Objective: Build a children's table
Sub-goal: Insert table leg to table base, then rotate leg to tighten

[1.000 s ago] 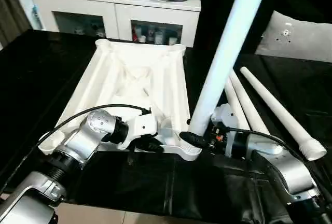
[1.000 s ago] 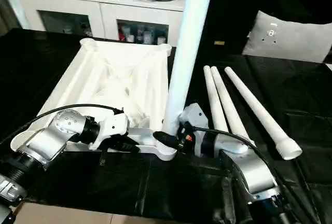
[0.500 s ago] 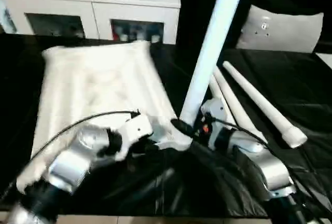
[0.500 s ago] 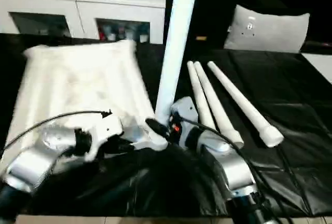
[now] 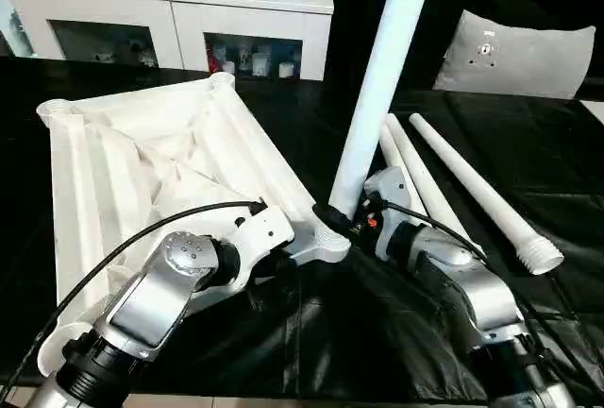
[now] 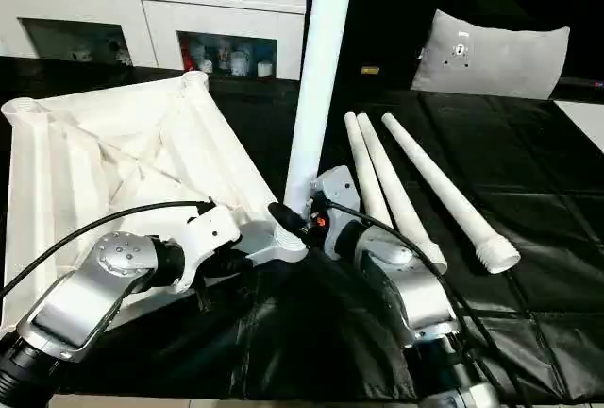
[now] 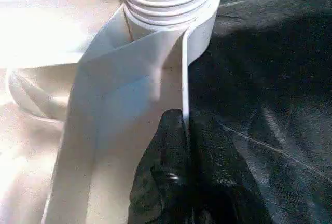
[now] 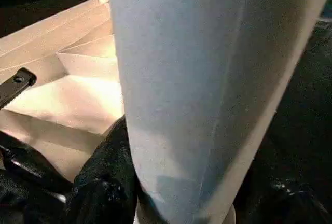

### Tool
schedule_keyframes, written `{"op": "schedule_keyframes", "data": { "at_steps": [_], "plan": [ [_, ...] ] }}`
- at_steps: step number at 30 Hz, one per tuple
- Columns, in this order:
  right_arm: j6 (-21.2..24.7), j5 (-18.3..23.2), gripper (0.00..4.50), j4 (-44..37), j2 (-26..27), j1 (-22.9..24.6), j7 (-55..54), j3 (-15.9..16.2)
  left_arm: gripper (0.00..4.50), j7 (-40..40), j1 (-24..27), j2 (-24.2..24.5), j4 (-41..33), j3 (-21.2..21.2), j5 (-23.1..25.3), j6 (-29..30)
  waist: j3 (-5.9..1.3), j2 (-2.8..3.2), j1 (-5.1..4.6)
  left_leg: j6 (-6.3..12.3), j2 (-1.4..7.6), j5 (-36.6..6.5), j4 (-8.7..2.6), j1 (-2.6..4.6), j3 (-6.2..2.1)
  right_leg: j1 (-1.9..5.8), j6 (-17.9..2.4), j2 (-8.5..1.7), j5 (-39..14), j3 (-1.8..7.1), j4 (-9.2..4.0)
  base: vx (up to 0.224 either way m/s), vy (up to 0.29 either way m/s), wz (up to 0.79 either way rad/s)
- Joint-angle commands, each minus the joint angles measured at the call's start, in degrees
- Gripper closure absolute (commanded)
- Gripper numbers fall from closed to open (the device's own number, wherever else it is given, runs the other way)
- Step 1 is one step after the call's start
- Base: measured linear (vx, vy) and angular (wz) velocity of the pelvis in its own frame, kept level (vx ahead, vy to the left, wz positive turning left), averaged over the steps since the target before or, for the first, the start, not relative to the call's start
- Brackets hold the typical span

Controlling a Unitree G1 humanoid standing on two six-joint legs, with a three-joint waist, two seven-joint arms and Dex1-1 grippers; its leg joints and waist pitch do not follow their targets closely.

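Observation:
The white table top (image 5: 142, 158) lies upside down on the black sheet, ribbed underside up, turned so one corner points at me. A long white leg (image 5: 377, 87) stands upright in the near corner socket (image 5: 326, 238). My right gripper (image 5: 342, 221) is shut on the leg's base; its black finger (image 8: 104, 182) presses the tube. My left gripper (image 5: 269, 259) is shut on the top's rim (image 7: 182, 79) beside that socket, one black finger (image 7: 161, 177) on each side of the wall. Three more legs (image 6: 415, 186) lie side by side on the right.
A white-grey cushion (image 5: 514, 54) sits at the back right. A white cabinet (image 5: 179, 11) with glass doors stands behind the table. A black cable (image 5: 142, 238) loops over my left forearm.
The table top has rotated on the sheet, its far end swinging left, with the upright leg still in its corner socket. The camera has also shifted. Both grippers keep their holds.

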Motion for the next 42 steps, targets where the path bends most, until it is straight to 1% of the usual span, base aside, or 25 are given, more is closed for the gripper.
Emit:
{"op": "schedule_keyframes", "data": {
  "at_steps": [1,2,3,4,5,8,10,11,12,14,15,16,18,21,24,25,29,31,32,34,35,38,39,40,42],
  "plan": [
    [3.0,-2.1,2.60,6.9,0.1,2.4,-0.6,2.0,4.50,0.5,-2.4,-0.3,-1.2,0.3,0.3,-4.5,-1.86,0.63,0.23,0.69,2.72,-17.4,-5.07,-0.54,-1.00,1.68,-6.8,-4.74,-28.1,2.95,-5.92,0.000,0.000,0.00],
    [2.5,-2.5,2.60,7.1,0.1,2.3,-0.7,2.2,4.50,0.2,-2.4,-0.3,-0.7,0.4,-0.1,-6.5,-1.83,0.64,0.26,0.77,2.69,-17.8,-5.06,-0.47,-1.04,1.58,-6.5,-4.70,-28.7,2.91,-6.05,0.000,0.000,0.00],
    [1.8,-3.0,2.60,7.2,0.0,2.2,-0.7,2.5,4.50,-0.1,-2.3,-0.3,-0.4,0.6,-0.6,-8.2,-1.86,0.91,0.25,0.66,2.66,-17.9,-5.05,-0.45,-1.06,1.55,-6.4,-4.72,-28.7,2.95,-6.02,0.000,0.000,0.00],
    [1.8,-3.0,2.04,7.2,0.0,2.2,-0.7,2.5,4.50,-0.1,-2.3,-0.3,-0.4,0.6,-0.6,-8.2,-1.85,0.80,0.18,0.57,2.72,-18.2,-5.08,-0.47,-1.02,1.54,-6.4,-4.71,-28.9,2.93,-6.10,0.000,0.000,0.00],
    [1.8,-3.0,2.04,7.2,0.0,2.2,-0.6,2.5,4.50,0.1,-2.2,-0.4,-0.2,0.8,-0.7,-8.0,-1.92,0.71,0.25,0.50,2.75,-18.0,-5.07,-0.42,-1.00,1.58,-6.3,-4.74,-28.6,2.97,-6.02,0.000,0.000,0.00],
    [1.7,-2.8,1.81,7.4,0.1,2.2,-0.3,2.4,4.50,0.0,-2.1,-0.2,0.9,1.1,-0.9,-8.6,-2.22,0.72,0.33,0.50,2.82,-16.2,-5.00,-0.56,-0.94,1.88,-7.6,-4.70,-24.6,3.08,-5.56,0.000,0.000,0.00],
    [1.1,-3.1,1.53,8.0,0.1,2.0,0.1,2.1,4.50,-0.6,-1.8,0.2,2.0,0.9,-0.8,-10.0,-2.20,0.84,0.35,0.82,2.85,-14.6,-5.02,-0.68,-0.78,2.00,-8.5,-4.61,-21.4,3.14,-5.33,0.000,0.000,0.00],
    [0.8,-3.2,1.53,8.1,0.0,2.0,0.0,2.0,4.50,-0.7,-1.8,0.4,2.3,0.8,-0.7,-10.7,-2.21,0.94,0.38,0.90,2.83,-14.2,-5.01,-0.65,-0.69,2.08,-9.1,-4.53,-20.1,3.11,-5.22,0.000,0.000,0.00],
    [0.4,-3.4,1.45,8.3,0.0,2.0,-0.1,1.8,4.50,-0.8,-1.7,0.6,2.9,0.7,-0.7,-11.5,-2.21,0.73,0.37,0.90,2.85,-13.9,-5.02,-0.69,-0.66,2.22,-9.4,-4.56,-19.5,3.11,-5.11,0.000,0.000,0.00],
    [0.3,-3.2,1.25,8.1,-0.2,2.0,0.0,1.4,4.50,-1.0,-1.7,0.8,3.4,1.0,-0.8,-12.0,-2.22,0.89,0.54,0.94,2.86,-13.7,-4.95,-0.57,-0.55,2.21,-9.8,-4.63,-19.3,3.18,-5.10,0.000,0.000,0.00],
    [0.3,-3.1,1.25,8.1,-0.2,2.1,0.0,1.3,4.50,-1.0,-1.7,0.8,3.4,1.0,-0.8,-12.0,-2.29,0.86,0.59,0.88,2.90,-12.7,-4.97,-0.72,-0.58,2.41,-10.0,-4.62,-18.1,3.17,-4.89,0.000,0.000,0.00],
    [0.0,-3.1,1.05,7.8,-0.4,2.2,0.0,1.1,4.50,-1.1,-1.7,0.9,3.5,1.1,-0.9,-12.2,-2.25,0.78,0.63,0.91,2.88,-12.5,-4.93,-0.67,-0.50,2.34,-10.2,-4.57,-17.9,3.17,-4.93,0.000,0.000,0.00],
    [-0.5,-2.4,0.92,6.3,-1.2,3.3,0.9,0.8,4.50,-1.5,-1.8,1.4,4.3,1.3,-1.2,-13.0,-2.34,0.77,0.88,1.28,2.91,-11.2,-4.92,-0.81,-0.50,2.67,-10.5,-4.60,-15.9,3.15,-4.64,0.000,0.000,0.00],
    [-1.7,-1.7,0.56,3.9,-2.3,5.1,3.0,0.6,4.50,-2.3,-1.8,2.0,5.8,1.4,-1.1,-14.8,-2.30,0.83,1.25,1.73,2.88,-10.5,-4.81,-0.67,-0.35,2.63,-9.9,-4.55,-15.9,3.15,-4.80,0.000,0.000,0.00],
    [-2.9,-1.3,0.44,1.5,-3.9,6.8,4.9,0.0,4.50,-3.6,-2.0,2.9,6.9,1.0,-0.9,-16.6,-2.34,0.70,1.49,2.05,2.92,-9.5,-4.78,-0.68,-0.31,2.76,-10.3,-4.56,-14.1,3.14,-4.52,0.000,0.000,0.00],
    [-3.8,-1.2,0.20,0.3,-5.0,7.5,6.0,-0.2,4.50,-4.4,-2.0,3.6,7.3,0.5,-0.8,-17.3,-2.33,0.77,1.56,2.12,2.91,-9.6,-4.79,-0.68,-0.31,2.80,-10.1,-4.58,-14.5,3.15,-4.59,0.000,0.000,0.00],
    [-5.5,-1.1,0.06,-1.5,-7.2,8.6,7.3,-1.3,4.50,-5.8,-2.1,4.5,8.3,0.0,-0.9,-19.1,-2.26,0.68,1.54,2.19,2.86,-10.7,-4.78,-0.72,-0.33,2.80,-9.7,-4.62,-17.1,3.13,-4.78,0.000,0.000,0.00],
    [-4.8,0.4,0.03,-3.0,-8.4,8.7,9.1,-2.3,4.50,-6.8,-2.3,5.0,9.2,-0.1,-1.0,-20.2,-2.22,0.80,1.51,2.14,2.83,-10.8,-4.72,-0.68,-0.30,2.76,-9.5,-4.62,-17.9,3.13,-4.89,0.000,0.000,0.00],
    [-4.5,1.0,0.03,-3.5,-8.9,8.7,9.9,-2.7,4.50,-7.3,-2.3,5.2,9.5,-0.2,-1.0,-20.7,-2.23,0.66,1.60,2.43,2.89,-10.8,-4.72,-0.67,-0.36,2.85,-9.2,-4.60,-18.1,3.11,-4.89,0.000,0.000,0.00],
    [-3.4,2.6,0.03,-4.9,-10.6,8.6,12.6,-3.3,4.50,-8.7,-2.5,5.9,10.5,-0.6,-1.1,-22.0,-2.24,0.66,1.62,2.81,2.94,-10.0,-4.66,-0.65,-0.33,2.78,-9.4,-4.63,-17.2,3.14,-4.74,0.000,0.000,0.00],
    [-3.4,2.6,0.03,-4.9,-10.6,8.6,12.6,-3.3,4.50,-8.7,-2.5,5.9,10.5,-0.6,-1.1,-22.0,-2.32,1.04,1.62,2.91,2.87,-9.7,-4.55,-0.62,-0.30,2.88,-9.7,-4.58,-16.4,3.09,-4.78,0.000,0.000,0.00],
    [-2.6,4.2,0.03,-6.5,-12.4,8.4,15.9,-3.2,4.50,-10.5,-2.6,6.7,11.1,-1.1,-1.2,-23.3,-2.38,0.92,1.74,3.34,2.91,-8.9,-4.46,-0.62,-0.32,2.96,-10.6,-4.55,-14.7,3.05,-4.55,0.000,0.000,0.00],
    [-2.5,4.7,0.03,-6.8,-13.7,7.8,18.2,-3.0,4.50,-12.1,-2.8,7.3,11.4,-1.8,-1.3,-24.3,-2.40,0.46,1.87,3.66,2.97,-8.2,-4.45,-0.63,-0.31,3.02,-10.9,-4.64,-14.0,3.04,-4.32,0.000,0.000,0.00],
    [-2.5,4.9,0.03,-6.9,-14.2,7.6,19.1,-2.9,4.50,-12.8,-2.8,7.5,11.5,-2.0,-1.4,-24.7,-2.44,0.65,1.92,3.82,2.99,-7.9,-4.45,-0.58,-0.34,3.02,-11.2,-4.66,-13.6,3.02,-4.27,0.000,0.000,0.00],
    [-3.0,4.5,0.03,-6.7,-14.8,7.3,19.7,-2.7,4.50,-13.6,-2.9,7.9,11.6,-2.4,-1.3,-25.6,-2.41,0.61,1.87,3.90,2.99,-7.3,-4.35,-0.57,-0.24,2.99,-11.8,-4.64,-12.6,2.98,-4.16,0.000,0.000,0.00]
  ]
}}
